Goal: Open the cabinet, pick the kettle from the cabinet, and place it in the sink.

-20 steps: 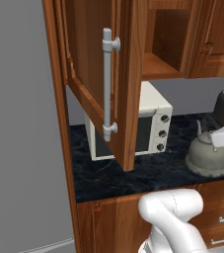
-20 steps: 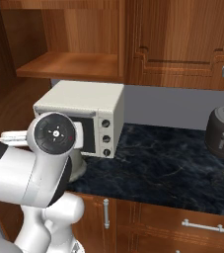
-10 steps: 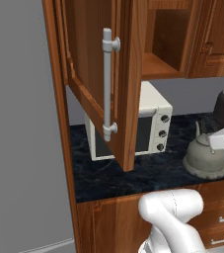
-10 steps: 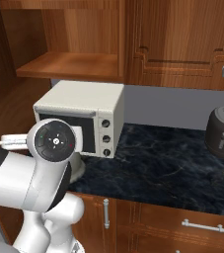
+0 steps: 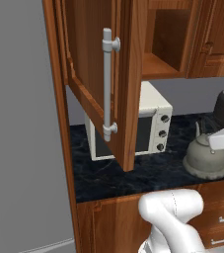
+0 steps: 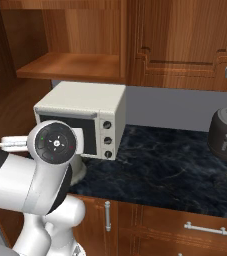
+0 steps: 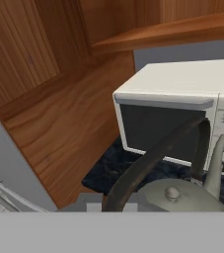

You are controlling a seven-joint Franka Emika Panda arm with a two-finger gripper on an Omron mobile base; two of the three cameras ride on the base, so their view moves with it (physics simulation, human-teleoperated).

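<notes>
Hand view: kettle [image 7: 182, 197] right below, dark handle arching up from bottom edge, apparently pinched by closed gripper, fingertips hidden. Left base view: kettle [image 5: 206, 159] low over dark counter [image 5: 148, 175], right of microwave [image 5: 150, 123]; cabinet [image 5: 96, 79] door swung open.

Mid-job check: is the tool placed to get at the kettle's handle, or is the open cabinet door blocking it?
Probably yes. The tool looks already shut on the arched handle of the kettle, just in front of the microwave. The cabinet door hangs open off to one side, clear of it.
</notes>
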